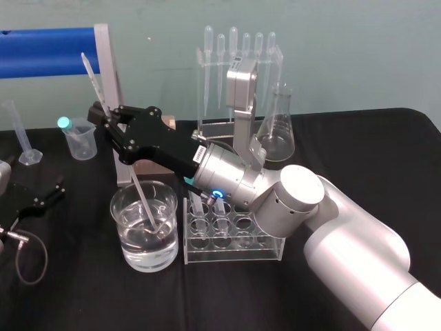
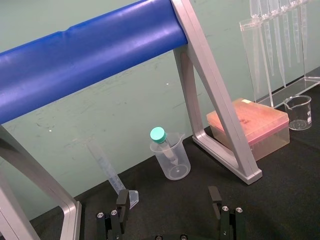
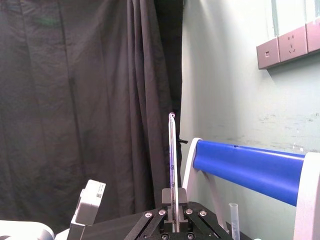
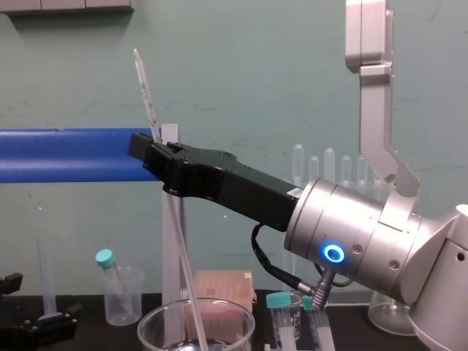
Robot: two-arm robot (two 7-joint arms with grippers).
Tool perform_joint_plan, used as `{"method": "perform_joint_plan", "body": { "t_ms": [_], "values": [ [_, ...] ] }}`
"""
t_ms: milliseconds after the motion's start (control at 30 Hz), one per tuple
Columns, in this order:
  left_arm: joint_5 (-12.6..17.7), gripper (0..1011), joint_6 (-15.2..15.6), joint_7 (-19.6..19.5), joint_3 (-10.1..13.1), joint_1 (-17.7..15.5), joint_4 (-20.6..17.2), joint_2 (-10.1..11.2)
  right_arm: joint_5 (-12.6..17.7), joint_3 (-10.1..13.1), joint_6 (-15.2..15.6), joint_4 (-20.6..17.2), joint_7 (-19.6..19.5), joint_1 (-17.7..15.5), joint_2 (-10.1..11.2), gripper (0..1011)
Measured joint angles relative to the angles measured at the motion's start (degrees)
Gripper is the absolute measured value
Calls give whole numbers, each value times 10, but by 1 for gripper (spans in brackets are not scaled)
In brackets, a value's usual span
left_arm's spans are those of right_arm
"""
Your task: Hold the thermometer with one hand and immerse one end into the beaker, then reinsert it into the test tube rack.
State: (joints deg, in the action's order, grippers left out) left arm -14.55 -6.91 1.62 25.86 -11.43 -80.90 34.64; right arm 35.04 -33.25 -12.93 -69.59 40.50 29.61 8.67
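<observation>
My right gripper (image 1: 110, 123) reaches left over the table and is shut on the thermometer (image 1: 141, 196), a long thin whitish rod held tilted. The rod's lower end dips into the water in the wide clear beaker (image 1: 127, 234), and its upper end sticks up past the fingers (image 4: 147, 95). The right wrist view shows the thermometer (image 3: 172, 160) pinched between the gripper (image 3: 174, 202) fingers. Just right of the beaker stands the clear test tube rack (image 1: 234, 238). My left gripper (image 1: 43, 200) is held open above the black cloth at the far left; its two fingers stand apart in the left wrist view (image 2: 169, 205).
A blue bar on a silver frame (image 1: 48, 48) stands behind the beaker. A small plastic beaker with a teal-capped tube (image 1: 79, 138), a graduated cylinder (image 1: 21, 131), a pipette stand (image 1: 238, 55), a conical flask (image 1: 278, 131) and a pink box (image 2: 250, 125) line the back.
</observation>
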Motion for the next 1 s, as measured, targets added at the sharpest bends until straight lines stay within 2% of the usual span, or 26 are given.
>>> {"method": "perform_joint_plan", "body": {
  "t_ms": [1000],
  "values": [
    [0,1008,0,0,0,0,0,0,1,1,2,-1,0,0,1,58]
  ]
}}
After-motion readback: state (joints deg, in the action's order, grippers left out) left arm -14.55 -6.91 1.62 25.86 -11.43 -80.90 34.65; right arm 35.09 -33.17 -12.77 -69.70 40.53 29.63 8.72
